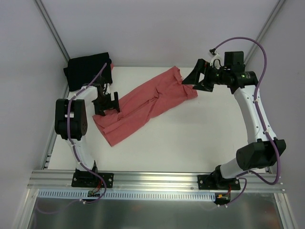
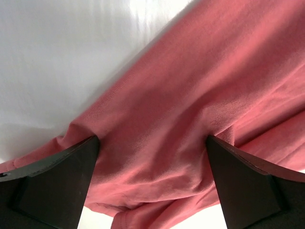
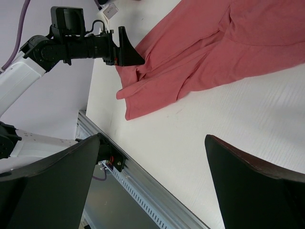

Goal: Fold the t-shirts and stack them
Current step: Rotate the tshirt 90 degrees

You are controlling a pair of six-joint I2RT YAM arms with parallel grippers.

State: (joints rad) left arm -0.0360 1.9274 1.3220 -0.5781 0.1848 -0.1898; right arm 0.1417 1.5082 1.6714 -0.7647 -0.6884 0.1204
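The coral-red t-shirt [image 1: 147,102] lies crumpled in a long diagonal strip across the white table, from near left to far right. The black t-shirt [image 1: 87,71] lies folded at the far left corner. My left gripper [image 1: 106,111] is open and sits low over the red shirt's left end. In the left wrist view its jaws stand wide apart [image 2: 152,139] with red cloth [image 2: 190,95] between them. My right gripper [image 1: 189,80] is open and empty, raised beside the shirt's far right end. In the right wrist view [image 3: 152,137] bare table and its metal edge rail lie between the jaws, and the red shirt [image 3: 214,52] is farther off.
The white table [image 1: 200,138] has a metal rail [image 1: 157,179] along its near edge. Grey walls and frame posts [image 1: 52,28] close the back and sides. The left arm [image 3: 71,45] shows in the right wrist view.
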